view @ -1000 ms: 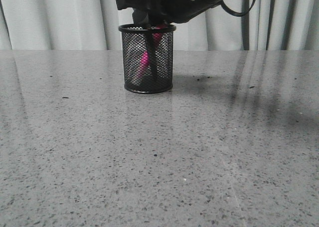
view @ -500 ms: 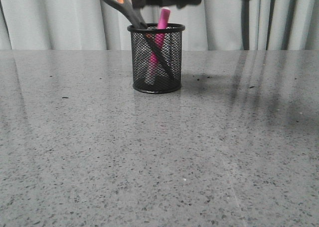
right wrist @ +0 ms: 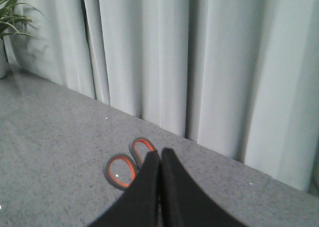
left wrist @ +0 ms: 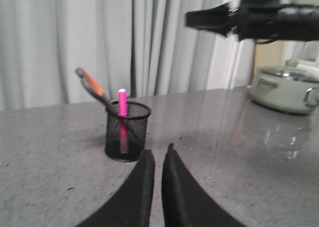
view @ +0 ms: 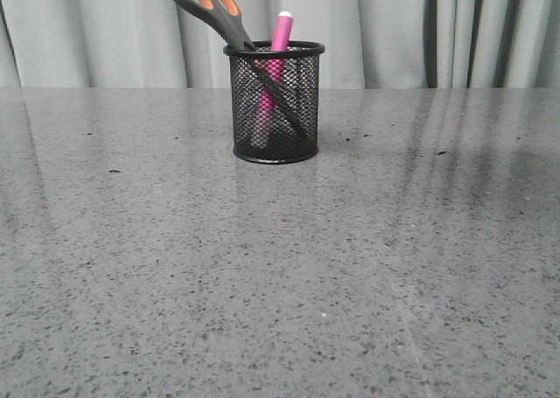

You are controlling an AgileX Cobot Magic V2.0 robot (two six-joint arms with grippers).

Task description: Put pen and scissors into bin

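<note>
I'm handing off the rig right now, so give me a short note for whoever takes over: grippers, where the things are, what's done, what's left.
Left gripper: shut, empty, short of the bin.
Right gripper: shut, empty, raised above the scissors' handles.
Scissors: blades down in the bin, handles leaning out over the rim.
Pen: upright in the bin, cap above the rim.
Done: both things are in.
Left: nothing but parking the arms.

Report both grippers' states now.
Left gripper: shut, holding nothing.
Right gripper: shut, holding nothing; orange-lined grey scissors lie beyond it.

Grey speckled table (view: 280,284), pale pleated curtains (view: 96,31), pale green lidded pot (left wrist: 286,90), potted plant leaves (right wrist: 10,12)
</note>
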